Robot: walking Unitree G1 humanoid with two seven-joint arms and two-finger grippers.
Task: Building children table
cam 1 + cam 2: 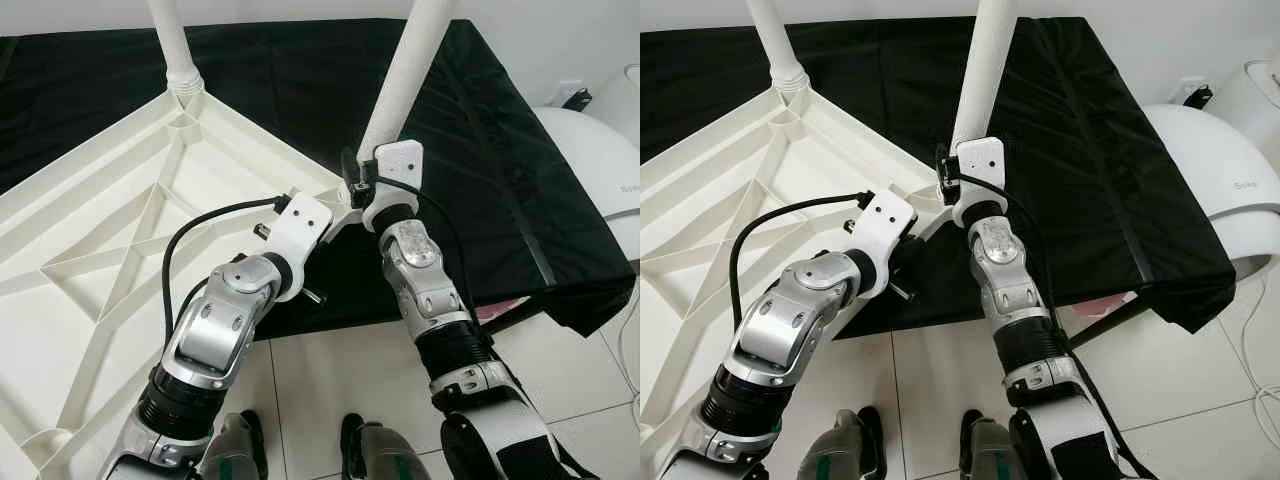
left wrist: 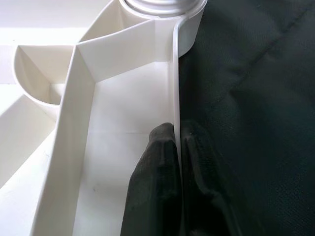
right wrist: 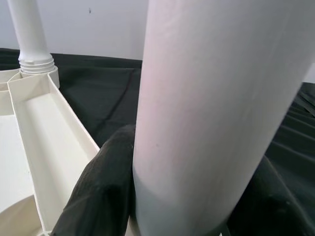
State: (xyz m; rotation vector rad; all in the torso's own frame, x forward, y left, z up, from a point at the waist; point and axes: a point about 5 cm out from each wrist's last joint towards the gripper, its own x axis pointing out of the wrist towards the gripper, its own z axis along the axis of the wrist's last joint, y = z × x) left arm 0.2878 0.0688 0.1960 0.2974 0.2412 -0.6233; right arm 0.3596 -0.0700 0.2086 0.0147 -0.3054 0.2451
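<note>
The white plastic table top [image 1: 100, 230] lies upside down on a black cloth, its ribbed underside facing up. Two white legs stand upright in its corner sockets: one at the far corner [image 1: 175, 45], one at the near right corner [image 1: 405, 70]. My right gripper [image 3: 192, 196] is shut on the near right leg [image 3: 206, 98] just above its base, one black finger [image 3: 103, 182] on each side. My left gripper [image 2: 178, 130] is shut on the table top's thin outer rim [image 2: 175, 73], a little short of that same corner socket.
The black cloth [image 1: 480, 150] covers a low platform and hangs over its front edge. A white rounded appliance [image 1: 600, 170] stands at the right. Pale tiled floor [image 1: 340, 380] lies in front, with my feet at the bottom. A cable [image 1: 630, 350] trails at the far right.
</note>
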